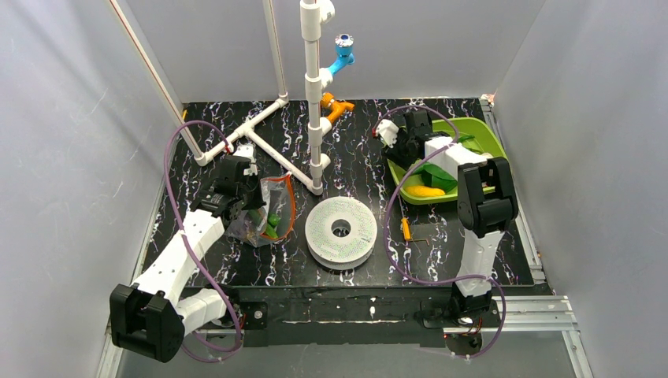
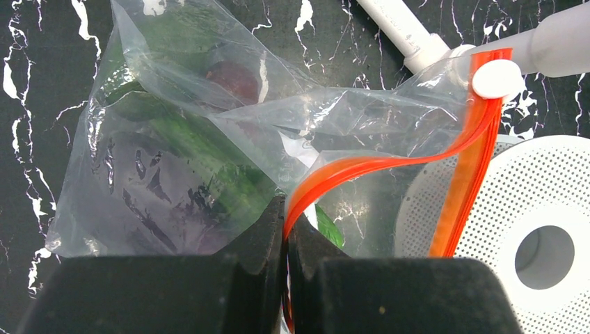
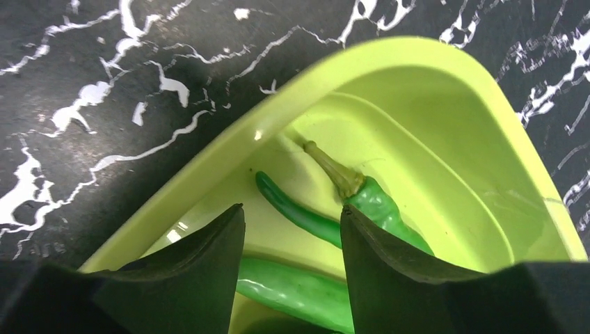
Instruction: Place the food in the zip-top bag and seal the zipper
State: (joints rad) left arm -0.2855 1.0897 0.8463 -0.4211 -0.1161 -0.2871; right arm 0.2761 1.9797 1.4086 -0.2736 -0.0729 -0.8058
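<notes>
Top external landmark: the white perforated disc [image 1: 340,230] lies flat at the middle of the black marbled table [image 1: 370,157]; I tell every place below from it.
left gripper [image 2: 285,216]: left of the disc; my two fingers are pressed together on the near stretch of the zipper, and the orange-red strip runs straight into the seam between them.
zip-top bag [image 1: 260,213]: just left of the disc, crumpled clear plastic with its mouth turned toward the disc; one lip of the mouth is in my pinch.
zipper [image 2: 389,163]: its two orange-red lips stand apart and meet at a white slider [image 2: 495,78] at the end farthest from my fingers, back and left of the disc.
food in the bag: a dark red plum [image 2: 233,80] and a long green piece [image 2: 209,163] show through the plastic, in the part of the bag away from the disc; a darker shape beside them I cannot name.
screwdriver [image 1: 406,229]: orange-handled, flat on the table just right of the disc.
right gripper [image 3: 291,212]: right of the disc and farther back, over the tray; my fingers stand apart and clamp nothing; whether the tips touch anything I cannot tell.
tray [image 3: 389,52]: lime-green, right of the disc and farther back.
green peppers [image 3: 376,205]: three lie in a corner of the tray; a slim one shows in the gap between my fingertips, and a stemmed one lies just beside it.
banana [image 1: 425,191]: yellow, in the end of the tray nearest the disc.
</notes>
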